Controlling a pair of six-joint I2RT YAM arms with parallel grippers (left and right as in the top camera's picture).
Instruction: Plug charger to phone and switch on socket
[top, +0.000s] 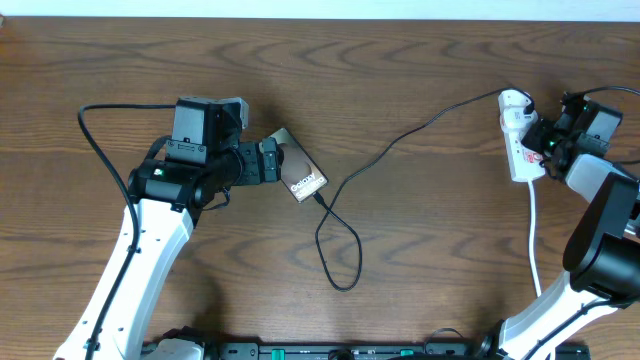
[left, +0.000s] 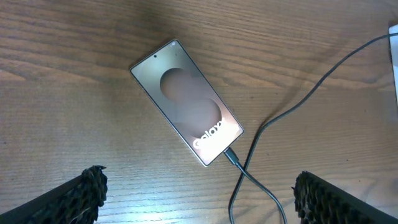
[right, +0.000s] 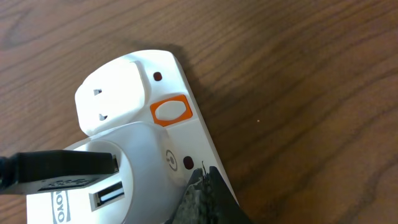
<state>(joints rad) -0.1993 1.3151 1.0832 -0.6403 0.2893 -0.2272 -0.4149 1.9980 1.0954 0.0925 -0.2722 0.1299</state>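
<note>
**Cable in, switch not yet pressed**

My left fingers (left: 87, 193) stand wide apart with nothing between them, well above the bench (top: 420, 260) and just short of the phone (left: 186, 102). The phone lies flat and askew with its lettering end towards me, and the charger (left: 292, 102) looks seated in that end. From there the cable drops into a loose loop, then climbs right to the socket (top: 517, 135) at the far right of the bench. It ends in a white adapter (right: 134, 168) plugged into the strip.

My right fingers (right: 202, 193) look drawn together into one dark tip. The tip rests on or just over the socket casing, below the orange-rimmed switch (right: 171, 111) and not on it. I cannot tell whether the switch is on.

As I judge the risks, pressing from here would land on bare casing beside the lower red dot, not on the switch. The strip lies loose on the bench, so an off-centre push could skid or tip it and drag the cable. On the left, the cable runs out between my open fingers, and lifting away carelessly could snag it and pull the connector out.

I see no containers. The nearest thing is the adapter, which holds the charger's black USB end in its upper port. The port beneath is empty.
</note>
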